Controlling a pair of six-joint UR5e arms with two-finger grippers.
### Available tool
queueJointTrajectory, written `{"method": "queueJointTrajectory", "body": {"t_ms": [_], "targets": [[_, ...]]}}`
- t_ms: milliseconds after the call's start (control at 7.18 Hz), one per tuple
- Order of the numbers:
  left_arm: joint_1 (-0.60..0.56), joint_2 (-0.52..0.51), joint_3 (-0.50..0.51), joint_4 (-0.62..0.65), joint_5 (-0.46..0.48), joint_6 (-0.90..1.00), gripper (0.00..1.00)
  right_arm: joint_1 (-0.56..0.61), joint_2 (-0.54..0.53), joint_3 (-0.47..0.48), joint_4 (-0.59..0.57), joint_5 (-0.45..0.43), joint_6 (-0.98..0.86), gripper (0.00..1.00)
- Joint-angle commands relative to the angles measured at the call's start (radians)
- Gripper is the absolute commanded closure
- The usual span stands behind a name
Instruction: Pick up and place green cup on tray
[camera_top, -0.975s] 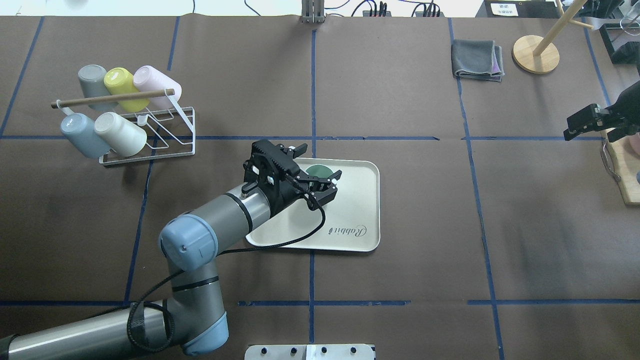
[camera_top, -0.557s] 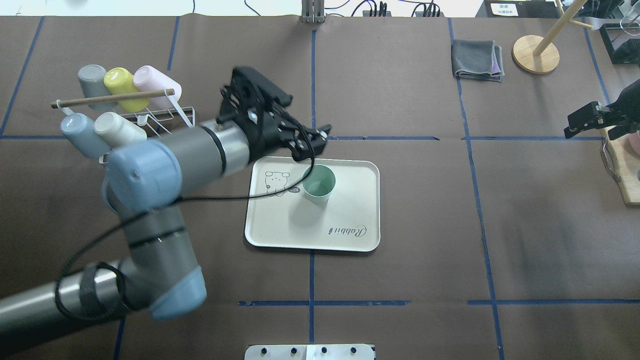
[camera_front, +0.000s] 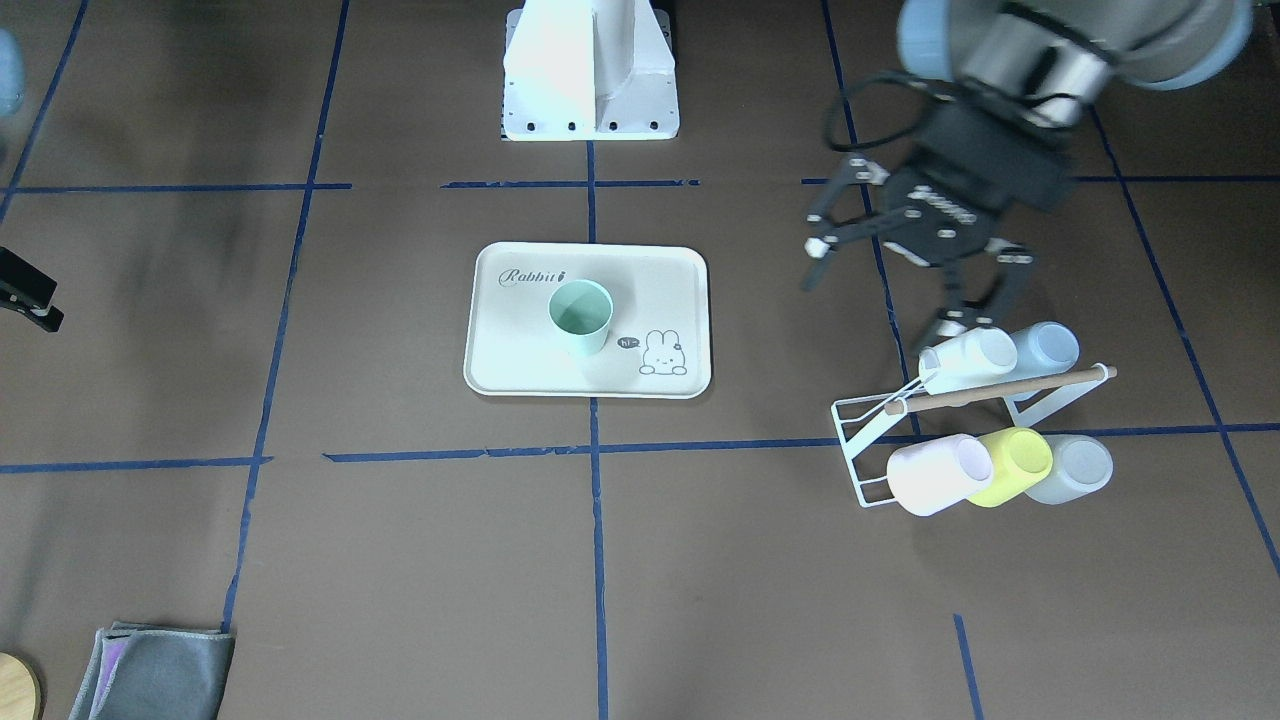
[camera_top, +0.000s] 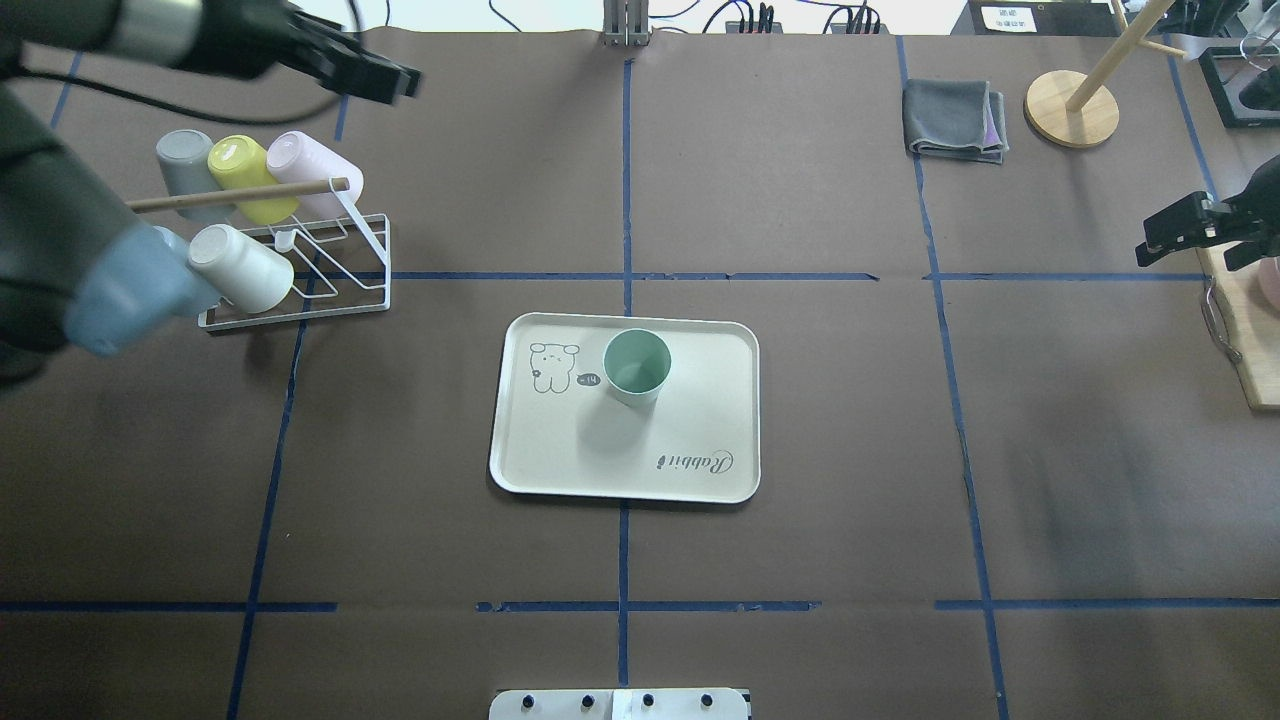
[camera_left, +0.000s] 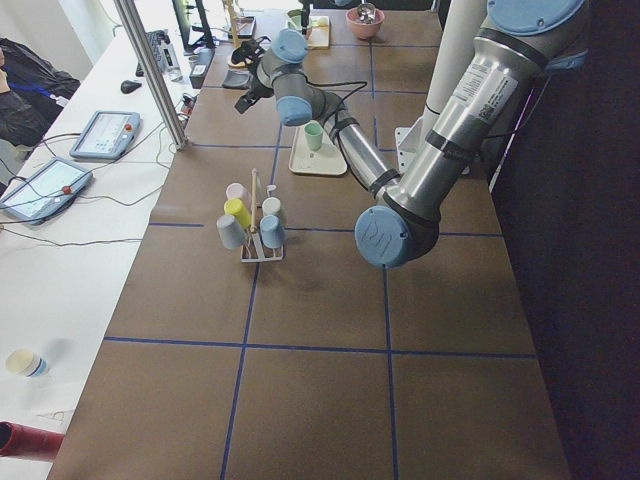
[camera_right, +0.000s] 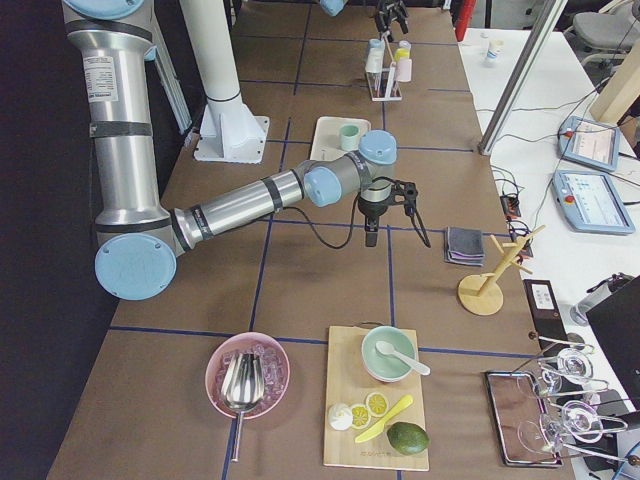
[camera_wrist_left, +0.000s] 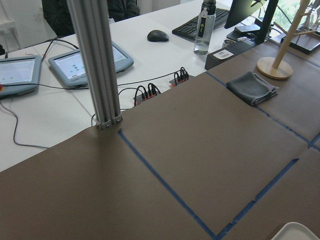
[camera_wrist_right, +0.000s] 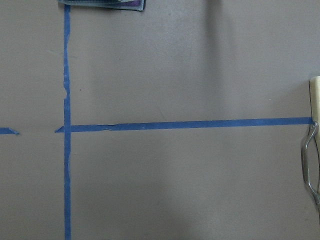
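The pale mint-green cup (camera_top: 637, 366) stands upright on the cream "Rabbit" tray (camera_top: 700, 480) at the table's middle, free of any gripper; it also shows in the front-facing view (camera_front: 580, 315) on the tray (camera_front: 500, 370). My left gripper (camera_front: 890, 290) is open and empty, raised beside the cup rack, far from the tray; in the overhead view it is at the top left (camera_top: 370, 75). My right gripper (camera_top: 1165, 235) hangs at the table's right edge, empty, with its fingers open.
A white wire rack (camera_top: 300, 270) holds several cups lying on their sides, among them a cream-white one (camera_top: 240, 265) and a yellow-green one (camera_top: 245, 175). A grey cloth (camera_top: 955, 118) and a wooden stand (camera_top: 1070, 105) are at the far right. A cutting board (camera_top: 1250, 330) lies at the right edge.
My left gripper let go of the green cup on the tray, rose, and swung left and away over the rack. The cup stays on the tray. The right arm barely moved.
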Motion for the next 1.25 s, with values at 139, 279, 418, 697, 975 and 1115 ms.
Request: {"method": "queueJointTrajectory", "body": {"t_ms": [139,279,418,697,975,1115], "targets": [[-0.303,0.168,0.001,0.276,-0.242,0.276,0.01,0.019,0.001,-0.002,0.001,0.0,-0.01,0.0],[-0.351,0.213,0.004,0.419,-0.238,0.368,0.01,0.027,0.002,-0.002,0.001,0.0,-0.012,0.0],[-0.405,0.289,0.013,0.508,-0.232,0.549,0.01,0.03,0.002,-0.002,0.001,0.0,-0.013,0.0],[-0.451,0.404,0.136,0.537,-0.214,0.666,0.0,0.09,0.002,-0.005,-0.004,0.012,-0.021,0.0],[-0.45,0.492,0.158,0.537,-0.18,0.695,0.0,0.175,-0.01,-0.042,-0.015,0.036,-0.154,0.0],[-0.45,0.492,0.161,0.541,-0.18,0.695,0.0,0.253,-0.022,-0.107,-0.015,0.087,-0.297,0.0]]}}
